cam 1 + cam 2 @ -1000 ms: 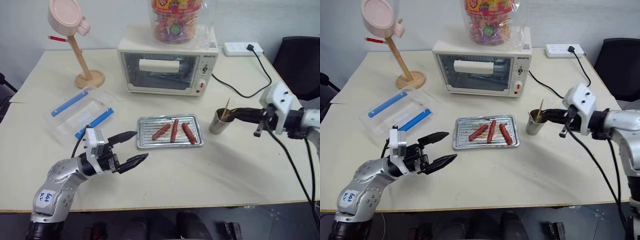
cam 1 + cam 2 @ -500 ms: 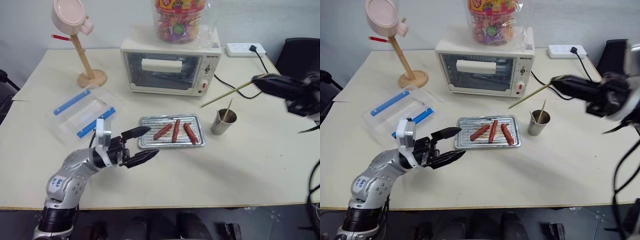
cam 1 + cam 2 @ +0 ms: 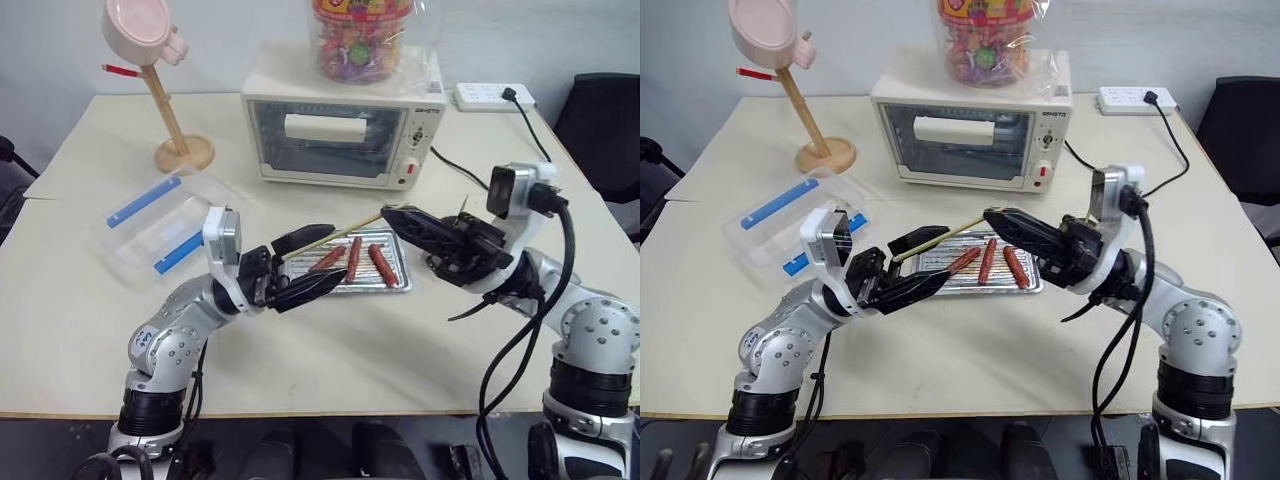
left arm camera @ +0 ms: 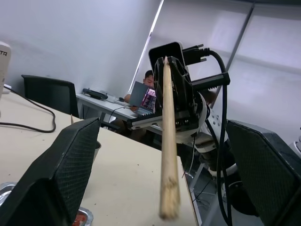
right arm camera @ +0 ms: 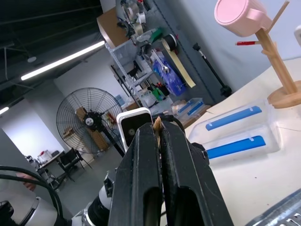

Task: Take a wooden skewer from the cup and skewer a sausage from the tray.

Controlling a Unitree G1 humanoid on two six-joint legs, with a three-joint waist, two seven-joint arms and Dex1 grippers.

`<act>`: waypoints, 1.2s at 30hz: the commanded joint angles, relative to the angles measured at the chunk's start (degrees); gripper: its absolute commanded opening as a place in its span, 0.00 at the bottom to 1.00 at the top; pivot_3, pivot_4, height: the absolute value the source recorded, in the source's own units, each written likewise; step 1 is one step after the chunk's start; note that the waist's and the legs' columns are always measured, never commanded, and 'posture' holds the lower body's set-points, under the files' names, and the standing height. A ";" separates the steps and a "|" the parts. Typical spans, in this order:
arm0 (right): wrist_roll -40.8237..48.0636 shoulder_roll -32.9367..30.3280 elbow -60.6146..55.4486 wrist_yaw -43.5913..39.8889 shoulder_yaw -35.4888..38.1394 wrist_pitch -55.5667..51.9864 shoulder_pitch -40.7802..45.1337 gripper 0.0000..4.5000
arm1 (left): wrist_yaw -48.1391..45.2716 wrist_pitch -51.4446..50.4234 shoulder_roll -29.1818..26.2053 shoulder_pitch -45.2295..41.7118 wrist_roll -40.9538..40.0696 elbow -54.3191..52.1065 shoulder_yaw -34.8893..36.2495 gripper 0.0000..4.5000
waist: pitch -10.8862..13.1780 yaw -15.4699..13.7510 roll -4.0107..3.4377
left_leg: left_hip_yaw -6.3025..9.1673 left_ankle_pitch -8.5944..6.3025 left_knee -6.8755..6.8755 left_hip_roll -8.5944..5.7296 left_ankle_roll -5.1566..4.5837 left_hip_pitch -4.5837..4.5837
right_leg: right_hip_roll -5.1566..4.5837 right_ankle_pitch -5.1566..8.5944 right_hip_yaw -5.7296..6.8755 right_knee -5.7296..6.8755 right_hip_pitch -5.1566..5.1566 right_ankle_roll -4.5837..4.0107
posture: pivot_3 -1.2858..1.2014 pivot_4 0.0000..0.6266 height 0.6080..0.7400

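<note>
R gripper (image 3: 392,214) pinched shut on skewer (image 3: 335,236), mid-frame; stick slants down-left, tip between spread fingers of L gripper (image 3: 322,258). Sausages (image 3: 351,259) on tray (image 3: 396,284) just below, cup (image 3: 444,266) behind R gripper.

Wooden skewer (image 3: 335,236) spans above tray (image 3: 392,284), leaving sausages in view; toaster oven (image 3: 340,130) walls off rear.

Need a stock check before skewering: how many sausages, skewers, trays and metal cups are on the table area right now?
Sausages: 3
Wooden skewers: 2, one in the right gripper, at; one in the cup
Tray: 1
Metal cup: 1
Total: 7
</note>
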State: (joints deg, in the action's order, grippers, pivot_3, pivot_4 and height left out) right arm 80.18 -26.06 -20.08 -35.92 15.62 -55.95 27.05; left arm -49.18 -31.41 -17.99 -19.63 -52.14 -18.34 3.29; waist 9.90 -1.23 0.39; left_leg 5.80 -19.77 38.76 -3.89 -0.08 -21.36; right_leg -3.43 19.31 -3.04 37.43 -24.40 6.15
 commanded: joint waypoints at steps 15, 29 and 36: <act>-0.40 -0.94 -2.06 -0.91 -1.72 3.20 -2.16 0.00 | 2.99 -0.34 0.56 2.54 -3.74 -4.62 1.23 0.10 | 0.00 0.01 0.00 | -0.01 0.00 -0.01 -0.01 0.00 -0.01 | 0.00 0.00 -0.02 0.00 -0.01 0.00 | 0.52 0.24 1.00; -15.72 -8.10 -5.10 -5.78 -1.20 11.08 -10.85 0.45 | 3.26 2.88 -4.77 6.78 1.13 -3.52 5.89 0.00 | 0.00 -0.02 0.00 | -0.04 0.00 -0.06 -0.02 -0.01 -0.01 | 0.00 0.00 -0.04 -0.01 -0.04 0.00 | 0.52 0.24 1.00; -35.92 -19.02 -4.56 -18.89 2.83 27.32 -33.48 0.85 | -1.41 12.66 -11.30 22.63 8.56 3.17 16.56 0.00 | -0.02 -0.13 0.04 | -0.10 0.00 -0.48 0.00 -0.01 0.05 | 0.01 0.01 -0.06 -0.31 -0.02 -0.01 | 0.52 0.24 1.00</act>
State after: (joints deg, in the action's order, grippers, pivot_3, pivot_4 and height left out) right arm 46.55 -44.85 -23.89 -52.40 15.69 -33.61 -5.81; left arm -49.76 -21.63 -29.21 2.45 -44.36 -14.24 17.70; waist 9.88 -1.36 0.43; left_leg 5.67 -19.76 38.32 -3.93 -0.11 -21.31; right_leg -3.44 19.31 -3.12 37.15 -24.42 6.14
